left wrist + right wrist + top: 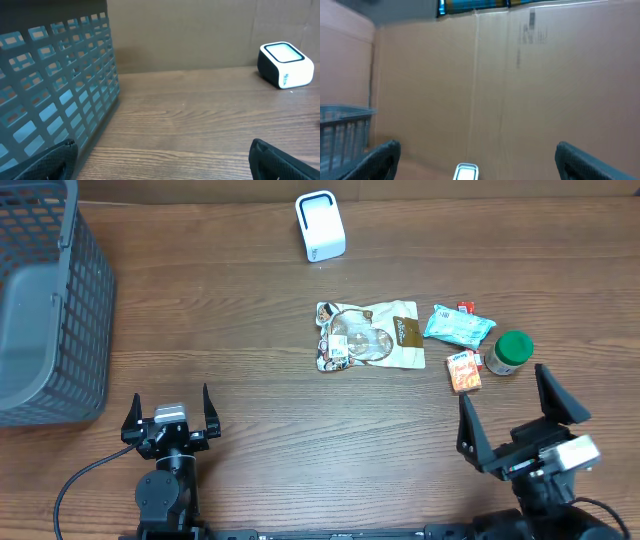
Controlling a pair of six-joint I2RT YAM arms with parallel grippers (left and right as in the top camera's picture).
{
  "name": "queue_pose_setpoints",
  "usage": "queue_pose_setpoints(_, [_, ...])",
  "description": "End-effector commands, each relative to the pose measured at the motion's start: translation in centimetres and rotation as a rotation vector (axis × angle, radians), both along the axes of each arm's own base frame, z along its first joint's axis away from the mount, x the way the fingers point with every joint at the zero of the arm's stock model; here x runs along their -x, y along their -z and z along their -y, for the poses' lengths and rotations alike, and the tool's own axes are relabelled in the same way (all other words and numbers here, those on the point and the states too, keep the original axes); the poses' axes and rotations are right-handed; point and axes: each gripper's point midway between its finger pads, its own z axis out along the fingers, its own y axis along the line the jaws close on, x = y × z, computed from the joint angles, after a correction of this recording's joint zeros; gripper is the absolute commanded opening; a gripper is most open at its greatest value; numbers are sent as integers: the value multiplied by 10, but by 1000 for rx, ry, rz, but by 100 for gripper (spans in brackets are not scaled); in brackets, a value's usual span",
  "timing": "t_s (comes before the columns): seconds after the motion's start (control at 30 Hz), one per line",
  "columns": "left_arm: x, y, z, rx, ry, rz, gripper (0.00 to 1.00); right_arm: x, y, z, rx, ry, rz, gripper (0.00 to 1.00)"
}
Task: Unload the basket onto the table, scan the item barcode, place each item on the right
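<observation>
Nearest the robot, the left gripper [170,398] sits low over the wooden table [250,380] with its fingers spread wide. The goods lie well apart from it, off to its right. The right gripper [502,388] also has its fingers fully apart and grips nothing.

Just beyond the right gripper's inner fingertip lies a small orange box [463,370]. A green-lidded jar [510,352] stands just past the gap between the fingers, and neither touches them. A little farther out are a teal packet [458,326] and a tiny red item [465,306]. To their left a flat snack pouch [368,335] lies near the table's middle.

Farthest away, the white scanner [320,225] stands by the back edge, well apart from every item. A grey mesh basket [90,300] fills the far left corner.
</observation>
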Motion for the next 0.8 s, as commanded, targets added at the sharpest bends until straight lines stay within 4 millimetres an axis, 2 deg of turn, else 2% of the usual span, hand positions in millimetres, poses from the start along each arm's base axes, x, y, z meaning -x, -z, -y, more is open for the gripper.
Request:
queue_pose_setpoints(0.0, [1, -2, -4, 17, -21, 15, 99, -7, 26, -4, 0, -17, 15, 100])
queue_pose_setpoints(0.13, [1, -2, -4, 17, -21, 15, 100, -20, 55, -6, -4, -18, 16, 100])
queue_pose_setpoints(0.37, [1, -2, -4, 17, -21, 15, 100, -40, 112, -11, 22, -23, -117, 100])
queue_pose_setpoints(0.6, [1, -2, -4, 17, -21, 15, 99, -53, 155, -3, 41, 19, -302, 100])
queue_pose_setpoints(0.77, [1, -2, -4, 17, -21, 15, 100, -61, 189, 15, -81, 97, -480, 100])
